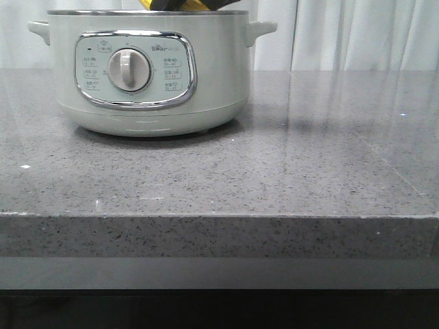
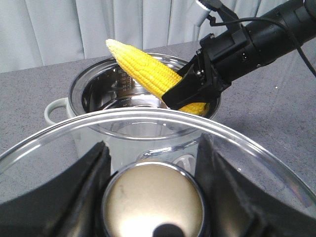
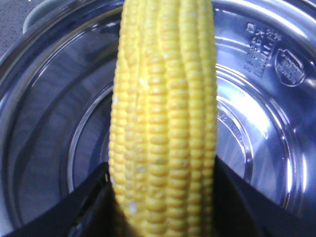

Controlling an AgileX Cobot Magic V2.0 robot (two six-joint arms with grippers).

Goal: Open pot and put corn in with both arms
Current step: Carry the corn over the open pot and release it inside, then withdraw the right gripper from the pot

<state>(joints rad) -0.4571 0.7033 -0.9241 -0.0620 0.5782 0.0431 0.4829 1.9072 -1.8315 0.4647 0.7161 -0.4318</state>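
The pale grey-green pot (image 1: 147, 75) stands open at the table's back left, its steel bowl bare inside (image 3: 256, 123). My right gripper (image 2: 197, 91) is shut on the thick end of the yellow corn (image 2: 145, 69). The cob hangs slanted over the pot's mouth, with its tapered tip reaching past the far rim. In the right wrist view the corn (image 3: 163, 123) lies lengthwise above the bowl's floor. My left gripper (image 2: 154, 165) is shut on the round knob (image 2: 154, 202) of the glass lid (image 2: 237, 138), holding it on the near side of the pot (image 2: 89, 98). Only slivers of corn (image 1: 194, 5) show at the front view's top edge.
The grey speckled countertop (image 1: 288, 171) stretches to the right of and in front of the pot, ending at a front edge (image 1: 219, 218). White curtains (image 1: 357, 34) hang behind. The pot's two side handles (image 1: 264, 29) stick out at rim height.
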